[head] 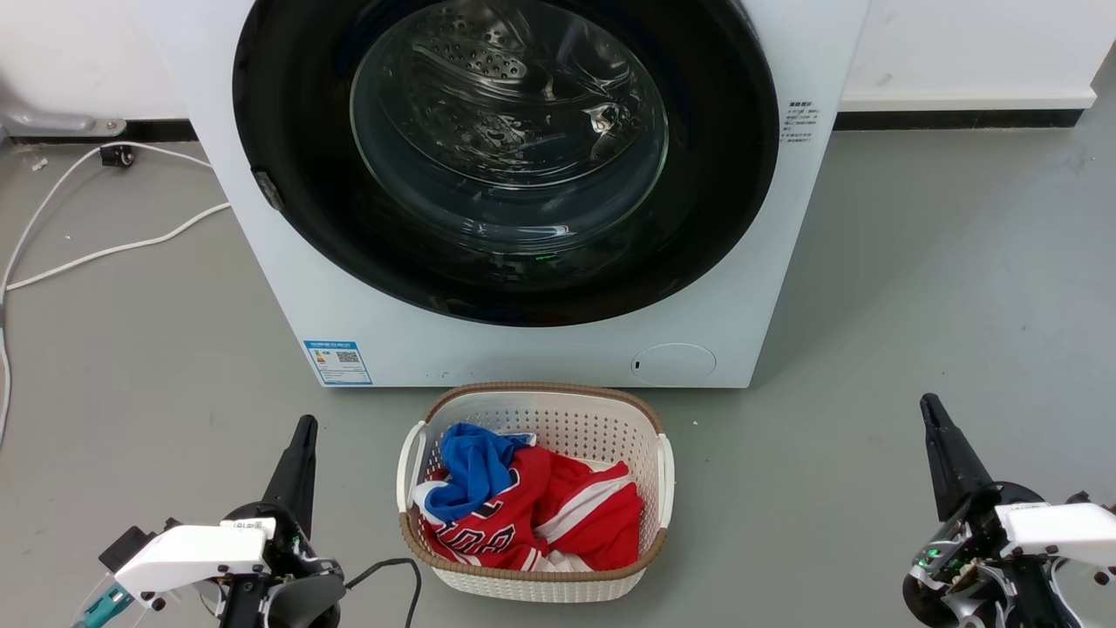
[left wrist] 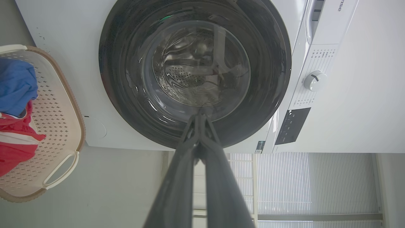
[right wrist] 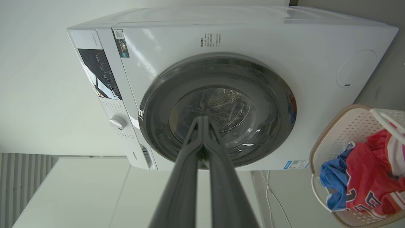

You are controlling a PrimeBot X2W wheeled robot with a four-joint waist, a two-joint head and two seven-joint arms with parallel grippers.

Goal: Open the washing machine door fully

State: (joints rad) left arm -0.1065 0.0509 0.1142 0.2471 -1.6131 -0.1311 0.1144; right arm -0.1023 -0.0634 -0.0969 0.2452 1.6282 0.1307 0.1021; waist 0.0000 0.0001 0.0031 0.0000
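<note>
Washing machine door (head: 506, 157): at 12 o'clock in the head view, flush against the front of the washing machine (head: 523, 349); steel drum seen through its glass.
Left tool (head: 303, 432): at 7 o'clock, clenched on nothing, fingers pressed together, well apart from the door.
Right tool (head: 929, 408): at 5 o'clock, clenched on nothing, well apart from the door.
Laundry basket (head: 536, 388): at 6 o'clock on the floor (head: 915, 279), just before the machine, between the tools, holding red and blue clothes (head: 540, 515).
Cable (head: 113, 249): white, at 9 o'clock on the floor.
</note>
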